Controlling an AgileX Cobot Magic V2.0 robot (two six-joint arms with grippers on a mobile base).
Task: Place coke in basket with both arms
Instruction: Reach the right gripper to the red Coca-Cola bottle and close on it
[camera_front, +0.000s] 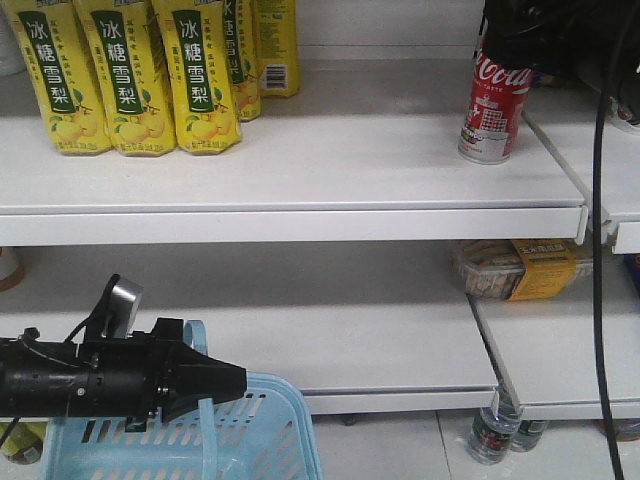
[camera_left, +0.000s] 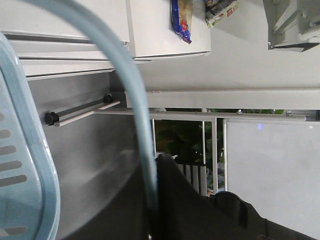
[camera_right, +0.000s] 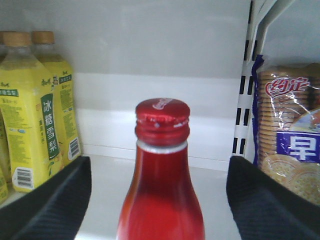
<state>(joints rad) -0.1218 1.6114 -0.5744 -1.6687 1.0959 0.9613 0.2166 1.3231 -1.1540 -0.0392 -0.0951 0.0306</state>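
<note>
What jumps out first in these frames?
The red coke on the upper shelf, right, with the right gripper open and a finger either side of its neck. Upper left, a row of yellow drink bottles; bottom left, the left gripper holds the blue basket by its handle.

White shelf (camera_front: 340, 160) with yellow bottles (camera_front: 140, 80), coke (camera_front: 493, 108)

The coke (camera_front: 492, 110) stands on the upper shelf (camera_front: 330, 160) near its right end, well apart from the bottles (camera_front: 140, 75) at left. Below, the basket (camera_front: 255, 435) sits before the lower shelf (camera_front: 330, 340), left of a packet (camera_front: 520, 270).
</note>
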